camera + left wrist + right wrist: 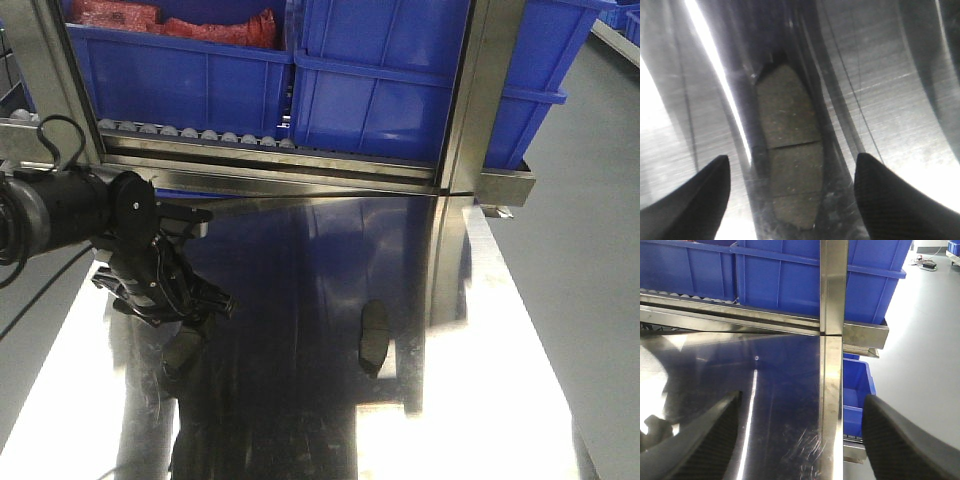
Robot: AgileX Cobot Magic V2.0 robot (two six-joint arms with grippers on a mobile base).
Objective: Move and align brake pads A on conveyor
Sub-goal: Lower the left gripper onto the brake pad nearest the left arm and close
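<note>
The black left end effector (792,200) hangs low over the mirror-shiny stainless steel tabletop (300,250), with its dark fingers (695,205) spread wide and gripping nothing. Right beneath it, framed between those tips, lies a flat dark grey oblong brake pad (787,130). The groove across its middle is plain to see, and it sits flat on the steel, well left of the upright stainless steel post (470,100). A second pad (376,328) lies on the same tabletop, closer to that post, just left of its reflection. The right end effector (800,440) is spread apart and empty, facing the post. Blue plastic bins (380,90) are stacked behind the post.
</note>
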